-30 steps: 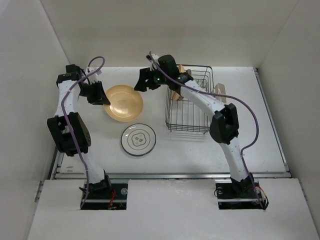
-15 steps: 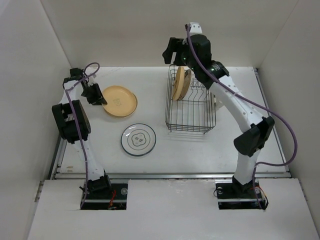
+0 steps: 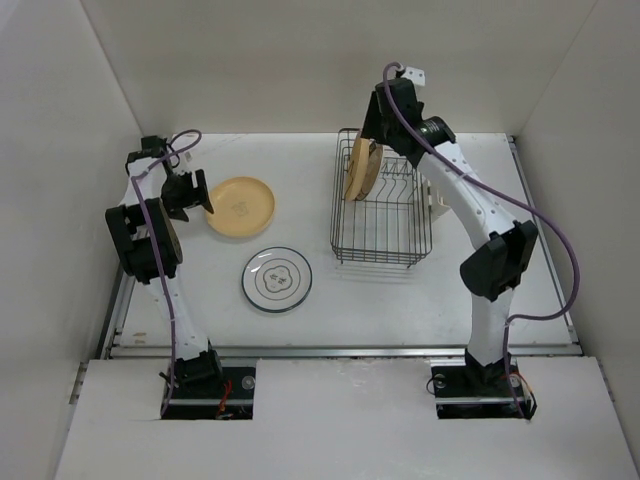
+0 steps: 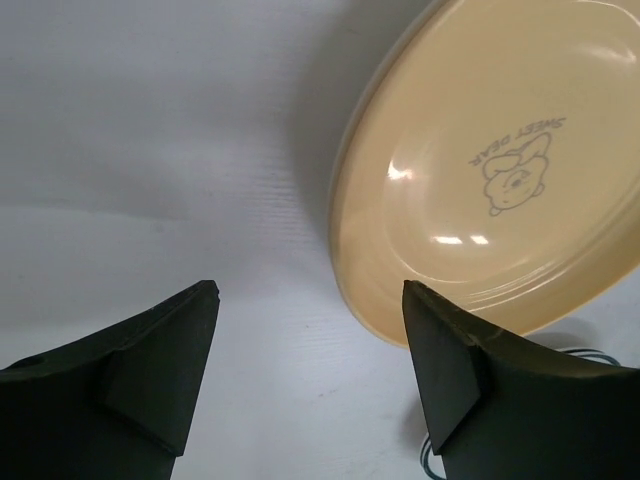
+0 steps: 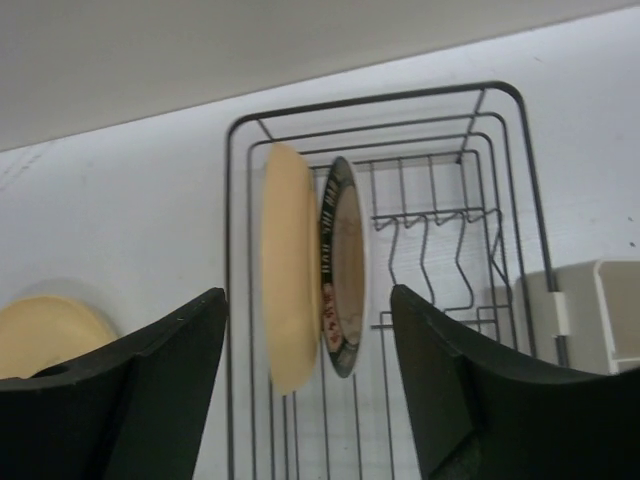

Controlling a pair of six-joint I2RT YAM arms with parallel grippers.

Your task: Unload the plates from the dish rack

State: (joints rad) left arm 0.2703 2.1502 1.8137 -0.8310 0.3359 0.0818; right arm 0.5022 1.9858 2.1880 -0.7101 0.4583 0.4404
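An orange-yellow plate [image 3: 240, 207] [image 4: 500, 170] lies flat on the table at the back left. My left gripper [image 3: 203, 193] [image 4: 310, 290] stands open at its left rim, with bare table and a bit of the rim between the fingers. A white plate with dark rings [image 3: 277, 279] lies in front of it. In the dish rack [image 3: 381, 262] [image 5: 380, 97] two plates stand on edge: a cream plate [image 3: 357, 172] [image 5: 290, 265] and a dark-rimmed plate [image 3: 373, 165] [image 5: 345, 265]. My right gripper [image 3: 376, 128] [image 5: 308, 292] hangs open above them, touching neither.
A cream plastic holder [image 3: 437, 205] [image 5: 600, 310] is clipped on the rack's right side. Upright wire prongs [image 5: 430, 250] fill the rack right of the plates. White walls close in at the back and on both sides.
My left gripper has set the orange-yellow plate down flat and opened off its rim. The right arm has swung from left of the rack to above its far end.
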